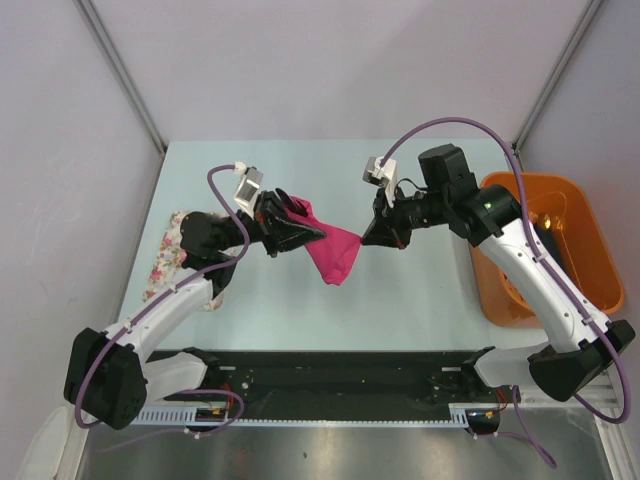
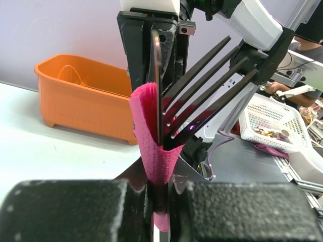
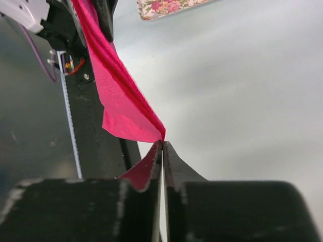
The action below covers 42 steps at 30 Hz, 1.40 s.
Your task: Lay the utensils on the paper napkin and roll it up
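left fingers [image 2: 65, 212] and right fingers [image 3: 242, 212] both clamp the napkin [image 1: 335, 255], between floral mat [image 1: 165, 257] and orange tub [image 1: 598, 245].

A robotics lab: plain panel walls [image 1: 330, 70] on metal posts [image 1: 125, 75], a white basket [image 2: 272, 121] of small parts.

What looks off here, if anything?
The paper napkin isn't lying on the table: it hangs in the air, pinched between left tool and right tool. A black fork sticks out of its loose wrap at the left tool.
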Each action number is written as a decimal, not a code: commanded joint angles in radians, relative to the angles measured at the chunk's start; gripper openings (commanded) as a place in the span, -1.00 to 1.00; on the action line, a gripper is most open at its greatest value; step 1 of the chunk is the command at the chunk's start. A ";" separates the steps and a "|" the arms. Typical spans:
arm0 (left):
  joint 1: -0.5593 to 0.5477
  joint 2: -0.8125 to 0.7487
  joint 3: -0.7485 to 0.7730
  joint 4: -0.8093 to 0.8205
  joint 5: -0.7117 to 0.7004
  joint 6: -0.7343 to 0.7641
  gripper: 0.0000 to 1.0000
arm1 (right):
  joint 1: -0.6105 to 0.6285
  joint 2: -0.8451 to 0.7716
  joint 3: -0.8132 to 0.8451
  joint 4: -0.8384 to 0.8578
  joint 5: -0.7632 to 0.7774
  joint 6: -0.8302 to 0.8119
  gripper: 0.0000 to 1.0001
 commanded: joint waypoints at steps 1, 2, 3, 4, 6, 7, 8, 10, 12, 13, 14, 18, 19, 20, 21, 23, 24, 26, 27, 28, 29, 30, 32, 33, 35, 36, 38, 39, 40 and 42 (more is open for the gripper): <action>0.004 -0.037 0.049 0.017 0.001 -0.005 -1.00 | -0.002 0.005 0.035 0.024 -0.055 -0.011 -1.00; 0.002 -0.038 0.050 0.014 -0.001 -0.002 -1.00 | -0.002 0.008 0.034 0.025 -0.057 -0.012 -1.00; 0.002 -0.038 0.052 0.009 -0.002 -0.002 -1.00 | -0.004 0.011 0.034 0.028 -0.061 -0.014 -1.00; 0.002 -0.038 0.054 0.008 -0.002 -0.002 -1.00 | -0.007 0.012 0.034 0.034 -0.066 -0.014 -1.00; 0.002 -0.038 0.054 0.003 -0.001 0.006 -1.00 | -0.007 0.016 0.046 0.030 -0.074 -0.017 -1.00; 0.002 -0.038 0.052 -0.001 -0.001 0.009 -1.00 | -0.007 0.020 0.057 0.004 -0.078 -0.023 -0.69; 0.004 -0.037 0.052 -0.003 -0.004 0.007 -1.00 | -0.008 0.020 0.064 -0.014 -0.084 -0.044 -0.39; 0.004 -0.035 0.050 -0.003 -0.007 0.010 -1.00 | -0.004 0.011 0.070 -0.054 -0.089 -0.061 0.34; 0.004 -0.028 0.050 0.002 -0.012 0.012 -1.00 | 0.002 0.000 0.066 -0.079 -0.089 -0.083 0.40; 0.004 -0.024 0.054 0.011 -0.010 0.011 -1.00 | 0.007 -0.007 0.063 -0.081 -0.086 -0.087 0.36; 0.004 -0.017 0.057 0.014 -0.007 0.007 -1.00 | 0.016 -0.009 0.061 -0.079 -0.085 -0.089 0.29; 0.004 -0.011 0.069 0.023 0.002 -0.002 -1.00 | 0.033 0.002 0.060 -0.059 -0.088 -0.075 -0.08; 0.004 -0.012 0.073 0.023 0.005 0.000 -1.00 | 0.032 0.009 0.058 -0.059 -0.088 -0.075 -0.20; 0.004 -0.012 0.073 0.019 0.007 0.000 -1.00 | 0.030 0.012 0.064 -0.059 -0.092 -0.074 -0.28; 0.004 -0.018 0.073 0.014 0.013 0.003 -1.00 | 0.029 0.016 0.069 -0.061 -0.095 -0.075 -0.38; 0.004 -0.023 0.067 0.002 0.013 0.014 -1.00 | 0.028 0.019 0.084 -0.061 -0.107 -0.077 -0.74; 0.004 -0.027 0.064 -0.003 0.014 0.014 -1.00 | 0.028 0.019 0.092 -0.065 -0.109 -0.077 -0.87; 0.004 -0.034 0.060 -0.007 0.016 0.017 -1.00 | 0.025 0.020 0.098 -0.067 -0.104 -0.080 -1.00; 0.004 -0.037 0.060 -0.020 0.018 0.020 -1.00 | 0.021 0.022 0.097 -0.062 -0.101 -0.083 -1.00; 0.002 -0.041 0.061 -0.023 0.025 0.024 -1.00 | 0.016 0.023 0.092 -0.056 -0.097 -0.084 -1.00; 0.001 -0.044 0.064 -0.030 0.028 0.030 -1.00 | 0.012 0.025 0.087 -0.045 -0.091 -0.080 -1.00; 0.001 -0.044 0.066 -0.040 0.033 0.032 -1.00 | 0.006 0.032 0.080 -0.030 -0.086 -0.080 -1.00; -0.004 -0.044 0.083 -0.041 0.056 0.034 -1.00 | 0.001 0.045 0.072 -0.018 -0.065 -0.084 -1.00; -0.010 -0.043 0.089 -0.046 0.062 0.035 -1.00 | -0.001 0.055 0.058 0.004 -0.055 -0.083 -1.00; -0.018 -0.040 0.113 -0.050 0.073 0.021 -1.00 | 0.007 0.063 0.037 0.037 -0.017 -0.083 -1.00; -0.028 -0.038 0.129 -0.052 0.076 0.018 -1.00 | 0.009 0.068 0.026 0.079 -0.006 -0.080 -1.00; -0.056 -0.034 0.145 -0.057 0.082 0.010 -1.00 | 0.007 0.081 -0.005 0.131 0.004 -0.077 -1.00; -0.065 -0.031 0.152 -0.058 0.082 0.011 -1.00 | 0.010 0.091 -0.006 0.143 0.001 -0.066 -1.00; -0.073 -0.029 0.165 -0.058 0.083 0.007 -1.00 | 0.013 0.109 -0.003 0.159 -0.006 -0.055 -1.00; -0.087 -0.021 0.178 -0.055 0.071 0.001 -1.00 | 0.028 0.120 -0.006 0.201 -0.023 -0.034 -1.00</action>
